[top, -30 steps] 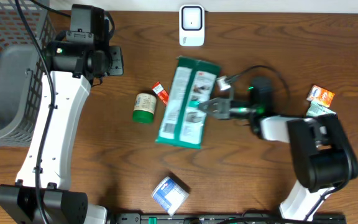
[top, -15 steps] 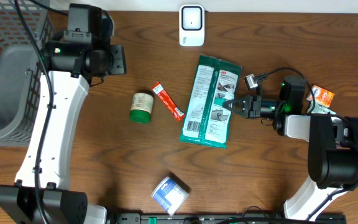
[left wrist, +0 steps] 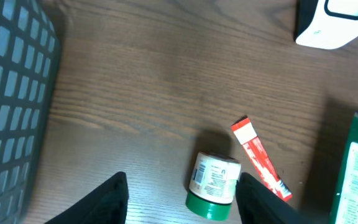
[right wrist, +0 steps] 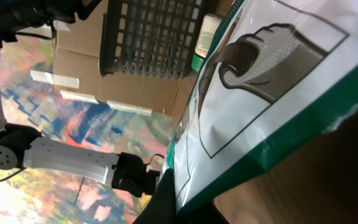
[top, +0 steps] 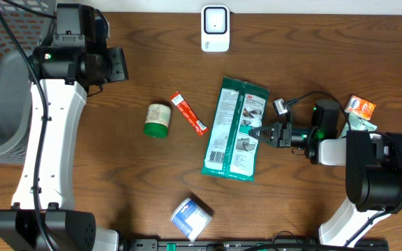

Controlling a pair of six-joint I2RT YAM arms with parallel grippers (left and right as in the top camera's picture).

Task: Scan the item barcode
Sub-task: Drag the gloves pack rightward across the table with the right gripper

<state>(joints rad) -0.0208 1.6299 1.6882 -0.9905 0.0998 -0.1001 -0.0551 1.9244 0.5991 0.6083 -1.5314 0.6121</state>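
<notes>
Right gripper pinched closed on the near edge of the green-and-white pouch; two dark fingers visible. Pouch fills the view ahead of the fingers, printed face toward camera. Past its far edge: jar, grey mesh basket. White robot arm well beyond. Wood table under pouch.

text: none legible | green packet: print too small | jar label: blurred

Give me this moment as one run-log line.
right fingers: shut on green pouch edge | left fingers: open, empty | white scanner: apart from pouch
</notes>
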